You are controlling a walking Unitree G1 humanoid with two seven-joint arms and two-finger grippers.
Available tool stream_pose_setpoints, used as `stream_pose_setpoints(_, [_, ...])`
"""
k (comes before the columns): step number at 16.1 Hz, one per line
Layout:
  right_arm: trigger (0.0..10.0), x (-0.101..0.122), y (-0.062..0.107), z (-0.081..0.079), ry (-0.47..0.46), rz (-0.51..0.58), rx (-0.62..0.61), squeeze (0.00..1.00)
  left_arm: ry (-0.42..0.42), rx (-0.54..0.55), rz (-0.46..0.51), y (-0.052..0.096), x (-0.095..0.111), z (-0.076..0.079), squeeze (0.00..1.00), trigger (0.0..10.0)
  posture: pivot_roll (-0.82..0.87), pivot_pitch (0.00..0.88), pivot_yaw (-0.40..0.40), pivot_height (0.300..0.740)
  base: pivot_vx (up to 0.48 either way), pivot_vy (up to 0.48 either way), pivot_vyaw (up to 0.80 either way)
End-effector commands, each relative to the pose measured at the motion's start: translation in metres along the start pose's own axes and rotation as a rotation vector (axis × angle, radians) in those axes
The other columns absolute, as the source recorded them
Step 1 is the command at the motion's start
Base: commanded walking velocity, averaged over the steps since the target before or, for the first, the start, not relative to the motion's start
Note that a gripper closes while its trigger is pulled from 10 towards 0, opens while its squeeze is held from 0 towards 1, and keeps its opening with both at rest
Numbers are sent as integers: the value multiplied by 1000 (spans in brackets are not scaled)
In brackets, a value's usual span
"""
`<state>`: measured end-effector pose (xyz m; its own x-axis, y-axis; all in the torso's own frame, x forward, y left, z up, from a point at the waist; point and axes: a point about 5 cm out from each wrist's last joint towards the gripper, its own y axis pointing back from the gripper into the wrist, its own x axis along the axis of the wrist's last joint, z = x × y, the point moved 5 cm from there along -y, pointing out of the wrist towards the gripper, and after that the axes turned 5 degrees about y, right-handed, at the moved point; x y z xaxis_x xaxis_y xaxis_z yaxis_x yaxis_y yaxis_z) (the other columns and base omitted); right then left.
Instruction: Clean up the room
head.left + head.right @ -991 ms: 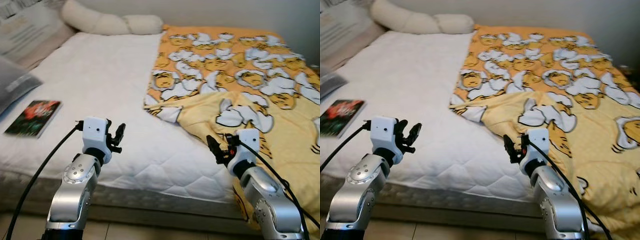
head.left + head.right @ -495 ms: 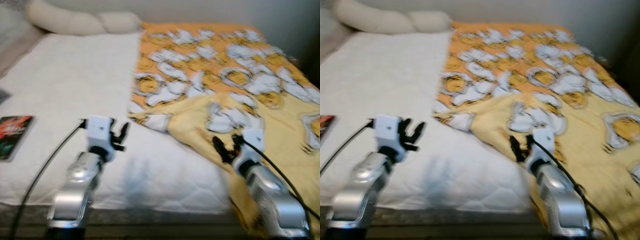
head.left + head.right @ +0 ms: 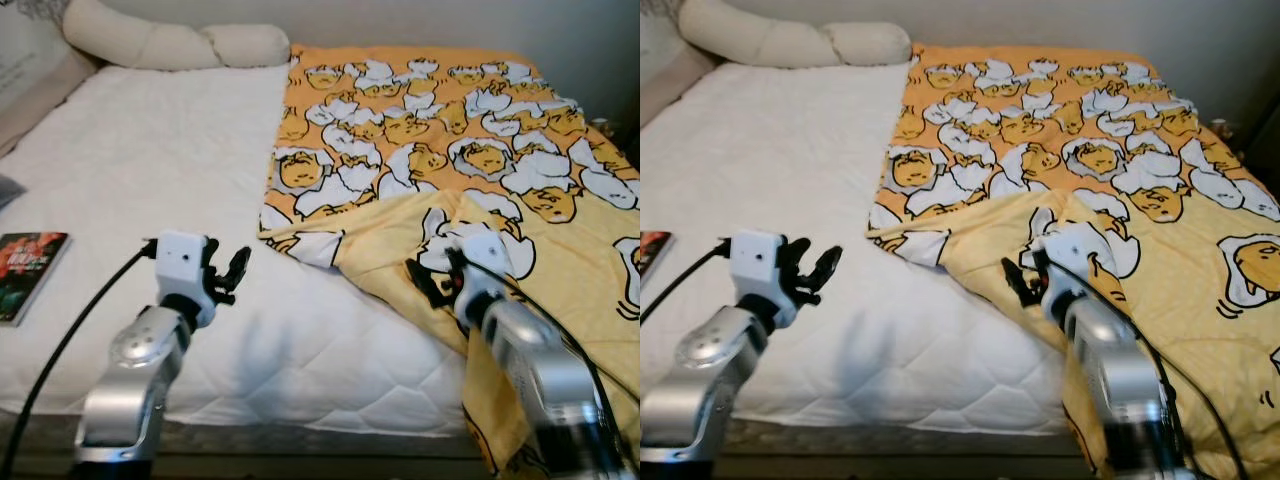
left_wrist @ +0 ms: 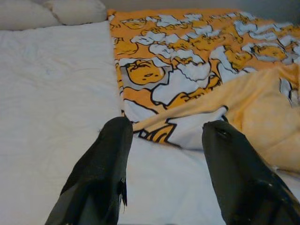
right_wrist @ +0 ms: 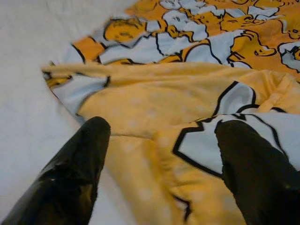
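From your left: book (image 3: 28, 272) at the mattress (image 3: 150, 180) edge; left gripper (image 3: 232, 272), fingers spread, over bare mattress; folded blanket (image 3: 450, 140) covering the right half, right gripper (image 3: 425, 285) spread over its fold; pillows (image 3: 170, 42) behind.

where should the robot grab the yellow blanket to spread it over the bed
Probably at the folded-back corner of the blanket, where it doubles over on the white mattress. The edge lies loose and raised there, just beyond the open left gripper, so come in low from the bare mattress side.
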<state>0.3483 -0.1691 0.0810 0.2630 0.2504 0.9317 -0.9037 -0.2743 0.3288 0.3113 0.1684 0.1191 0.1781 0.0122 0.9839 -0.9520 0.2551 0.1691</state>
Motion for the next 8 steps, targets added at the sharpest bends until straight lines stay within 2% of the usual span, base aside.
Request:
stream_pose_setpoints(1, [10000,-5,-4,3,38,-25,-1,1000,-10,-21,-14,3,1,0,1000,10000,46,0,22,740,0,0,0])
stream_pose_setpoints(4, [10000,-14,-28,23,153,-140,2,1000,-56,-204,-93,15,6,10,1000,10000,93,0,40,740,0,0,0])
stream_pose_setpoints(7, [10000,-24,-37,36,185,-238,-2,1000,-110,-381,-182,29,8,23,1000,10000,130,0,62,740,0,0,0])
stream_pose_setpoints(8, [10000,-30,-37,42,199,-273,-19,1000,-126,-396,-200,31,10,22,1000,10000,138,0,65,740,0,0,0])
